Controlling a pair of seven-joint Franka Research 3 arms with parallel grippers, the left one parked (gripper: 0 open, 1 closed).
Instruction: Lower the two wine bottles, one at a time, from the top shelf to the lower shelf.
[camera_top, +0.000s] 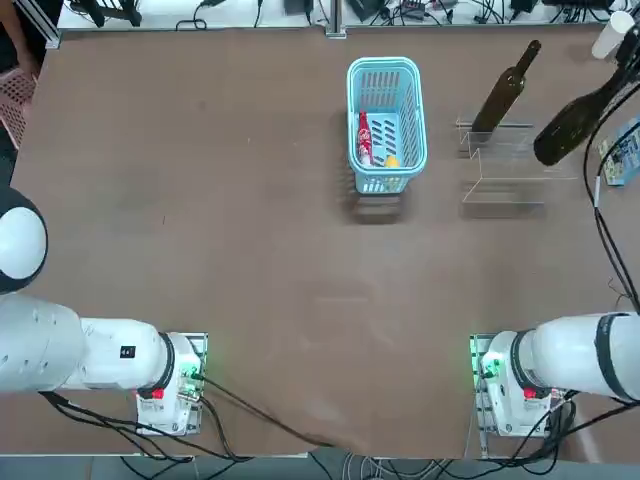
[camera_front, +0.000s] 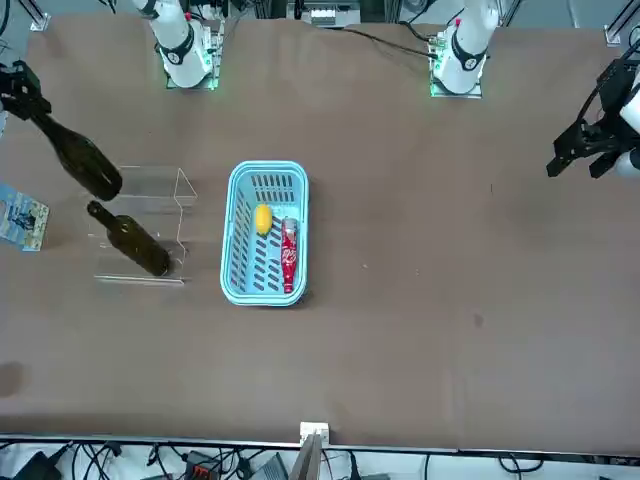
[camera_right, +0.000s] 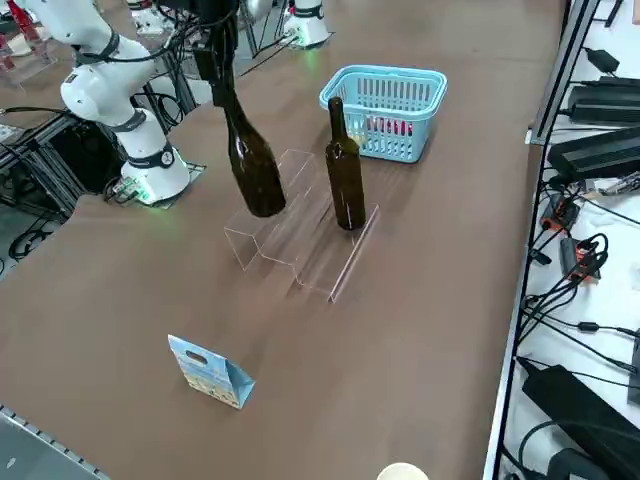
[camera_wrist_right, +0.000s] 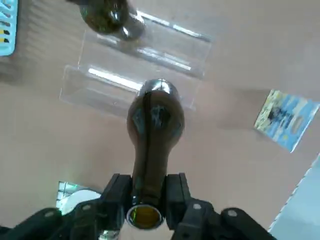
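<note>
My right gripper (camera_wrist_right: 146, 200) is shut on the neck of the broader, darker wine bottle (camera_right: 250, 165), which hangs slightly tilted just above the top shelf (camera_front: 150, 195) of the clear acrylic rack. From overhead the gripper (camera_top: 628, 55) sits at the far right with the dark bottle (camera_top: 575, 120) slanting down from it. The slimmer, lighter bottle (camera_right: 345, 170) stands upright on the lower shelf (camera_right: 322, 262), the strip farther from my base, untouched.
A light-blue basket (camera_top: 385, 75) left of the rack holds a red-labelled bottle (camera_top: 365, 138) and a small yellow item (camera_front: 262, 218). A small blue printed carton (camera_right: 210, 372) stands right of the rack. A white cup (camera_top: 610, 35) sits at the far right corner.
</note>
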